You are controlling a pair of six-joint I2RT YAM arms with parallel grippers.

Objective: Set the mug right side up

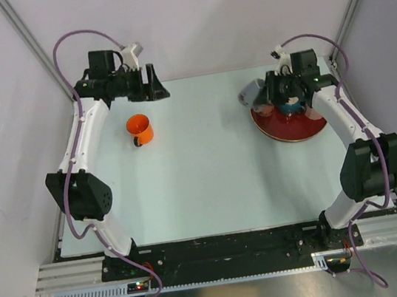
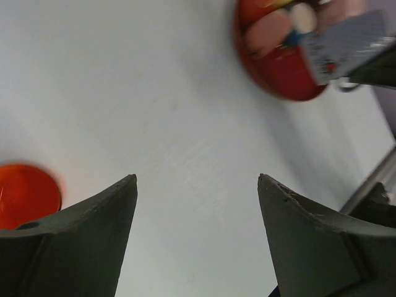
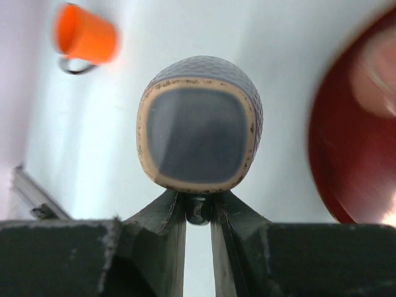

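Two fingers of your right claw (image 3: 198, 210) are pinched on a small dark part under the grey mug (image 3: 200, 127), probably its handle, so the mug sits just ahead of the claw, seemingly lifted, with the red plate (image 3: 352, 142) to the claw's right. Treat it as stiff glazed ceramic: heavy for so thin a pinch, apt to swivel, and chippable. Your left claw (image 2: 197, 185) is spread wide, holding nothing, the orange cup (image 2: 25, 192) at its left.
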